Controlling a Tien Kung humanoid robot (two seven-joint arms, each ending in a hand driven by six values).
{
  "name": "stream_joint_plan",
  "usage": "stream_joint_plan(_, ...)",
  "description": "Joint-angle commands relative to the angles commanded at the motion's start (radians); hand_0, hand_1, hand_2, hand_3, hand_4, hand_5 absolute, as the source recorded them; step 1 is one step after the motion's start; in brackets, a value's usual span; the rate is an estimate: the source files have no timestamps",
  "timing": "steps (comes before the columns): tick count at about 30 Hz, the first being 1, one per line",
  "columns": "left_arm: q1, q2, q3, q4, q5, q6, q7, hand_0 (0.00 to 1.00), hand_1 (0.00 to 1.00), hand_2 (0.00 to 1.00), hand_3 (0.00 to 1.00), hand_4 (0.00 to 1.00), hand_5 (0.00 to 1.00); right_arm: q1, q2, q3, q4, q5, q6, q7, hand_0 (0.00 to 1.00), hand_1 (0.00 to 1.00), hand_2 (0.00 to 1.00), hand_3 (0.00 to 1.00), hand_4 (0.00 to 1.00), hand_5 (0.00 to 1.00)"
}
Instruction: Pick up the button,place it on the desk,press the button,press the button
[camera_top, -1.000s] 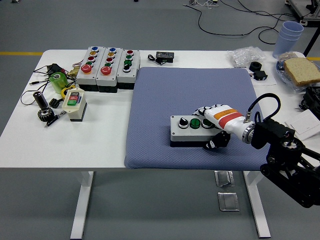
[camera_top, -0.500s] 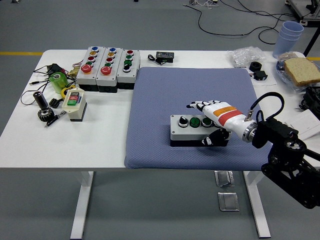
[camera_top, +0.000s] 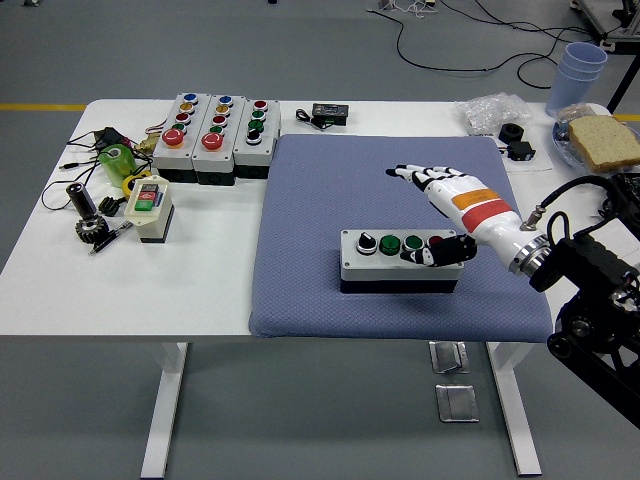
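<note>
Surface: we see a white counter (camera_top: 210, 280) on a grey floor, with a blue-grey quilted mat (camera_top: 320, 200) spread over its right half.
Task's thing: a grey rectangular button box (camera_top: 385, 262) lies flat on the mat toward its near edge; its top carries a black-and-white selector knob, two green buttons and a red button in a row.
Right hand: our white-shelled right hand (camera_top: 448, 205) with orange and red bands reaches in from the right on a black arm.
Fingers: the fingers (camera_top: 408, 174) are stretched out flat and spread above the mat, beyond the box's far right corner, holding nothing; the black thumb (camera_top: 432, 252) curls down by the box's right end, near the red button, and we cannot tell whether it touches.
Left arm: not visible.
Far left: three grey control boxes (camera_top: 216, 124) with coloured buttons stand side by side.
Beside them: a small cream switch box (camera_top: 148, 203) with red and green keys.
Far right: stacked pale blue cups (camera_top: 580, 66) and a slice of bread (camera_top: 603, 140).
</note>
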Motion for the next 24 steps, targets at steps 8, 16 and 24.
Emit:
stream_joint_plan(8,-0.002,0.001,0.004,0.0,0.002,0.001,0.0,0.651,0.646,0.642,0.545,0.312,0.851,-0.052,-0.041,0.082,0.054,0.052,0.022,-0.054,0.334,0.23,0.425,0.711,0.848,0.296)
stream_joint_plan(16,0.001,0.0,0.001,0.0,0.008,0.001,0.0,0.651,0.646,0.642,0.545,0.31,0.847,-0.096,-0.042,0.12,0.07,0.072,0.126,-0.115,0.238,0.155,0.358,0.697,0.811,0.316)
stream_joint_plan(24,0.008,-0.001,0.003,0.0,0.017,0.0,0.0,0.651,0.646,0.643,0.546,0.31,0.85,-0.13,-0.054,0.129,0.083,0.083,0.186,-0.142,0.135,0.007,0.25,0.67,0.809,0.357)
